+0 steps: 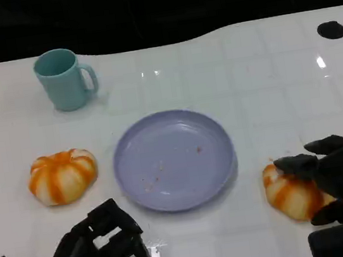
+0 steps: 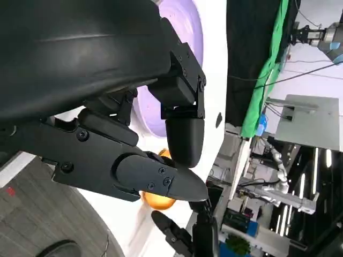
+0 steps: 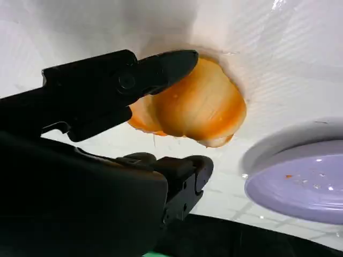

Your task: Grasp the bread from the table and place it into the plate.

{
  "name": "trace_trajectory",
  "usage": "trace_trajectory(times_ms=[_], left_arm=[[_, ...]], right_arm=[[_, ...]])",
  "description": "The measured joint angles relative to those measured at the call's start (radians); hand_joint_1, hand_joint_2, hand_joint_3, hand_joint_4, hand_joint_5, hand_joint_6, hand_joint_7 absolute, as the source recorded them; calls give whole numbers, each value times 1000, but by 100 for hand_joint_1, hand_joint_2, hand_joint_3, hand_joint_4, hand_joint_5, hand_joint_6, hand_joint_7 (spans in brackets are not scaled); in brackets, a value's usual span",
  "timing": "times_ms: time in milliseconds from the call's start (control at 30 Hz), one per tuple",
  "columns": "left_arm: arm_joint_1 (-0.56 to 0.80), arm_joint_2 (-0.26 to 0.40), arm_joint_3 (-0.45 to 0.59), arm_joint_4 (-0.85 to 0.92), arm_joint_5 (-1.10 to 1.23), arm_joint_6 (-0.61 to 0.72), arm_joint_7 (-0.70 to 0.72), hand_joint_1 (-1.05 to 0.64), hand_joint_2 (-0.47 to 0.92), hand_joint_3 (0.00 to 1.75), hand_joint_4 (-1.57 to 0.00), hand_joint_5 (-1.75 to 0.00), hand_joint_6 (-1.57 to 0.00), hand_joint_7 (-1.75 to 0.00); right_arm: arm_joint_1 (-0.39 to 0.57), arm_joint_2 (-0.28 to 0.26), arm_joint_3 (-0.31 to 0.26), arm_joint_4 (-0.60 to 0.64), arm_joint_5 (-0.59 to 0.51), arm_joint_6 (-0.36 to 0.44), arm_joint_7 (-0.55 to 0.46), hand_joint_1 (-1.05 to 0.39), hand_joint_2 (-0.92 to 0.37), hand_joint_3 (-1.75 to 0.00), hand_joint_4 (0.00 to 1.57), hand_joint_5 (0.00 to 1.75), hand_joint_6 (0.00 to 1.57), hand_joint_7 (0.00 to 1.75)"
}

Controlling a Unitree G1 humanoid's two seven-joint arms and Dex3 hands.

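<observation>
Your right hand (image 1: 337,172) sits at about four o'clock from the plate (image 1: 174,159), its fingers (image 3: 161,69) spread around the nearer bread roll (image 1: 291,195); one fingertip lies against the top of the roll in the right wrist view, but the hand is still open and does not grip it yet. That bread roll still rests on the white table (image 1: 268,89), just beside the plate's rim and not on it. Your left hand (image 1: 99,250) hangs at roughly seven o'clock from the plate, fingers curled inward with nothing in them, above bare tabletop. The lavender plate lies at the centre, carrying only a few crumbs. A second bread roll (image 1: 62,176) sits at nine o'clock from the plate, apart from its rim and untouched. A teal mug (image 1: 64,79) stands upright at about eleven o'clock, well apart from the plate, its handle turned toward the right side.
</observation>
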Motion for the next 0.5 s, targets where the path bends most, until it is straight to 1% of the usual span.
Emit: trace_trajectory(times_ms=[133, 333, 500], left_arm=[[9, 0, -1, -4, 0, 0, 0, -75, 92, 1, -69, -173, -69, -134], [12, 0, -6, -16, 3, 0, 5, -79, 91, 0, -70, -173, -70, -134], [12, 0, -10, -21, 3, 0, 5, -83, 89, 0, -70, -173, -69, -134]], right_arm=[[-25, 5, 25, 32, -1, 10, -17, -70, -92, -12, 14, 23, 30, 2], [-50, 16, 50, 53, 4, 37, -12, -68, -92, -12, 15, 23, 33, 3], [-59, 23, 60, 58, 23, 60, 11, -65, -92, -12, 23, 25, 41, 6]])
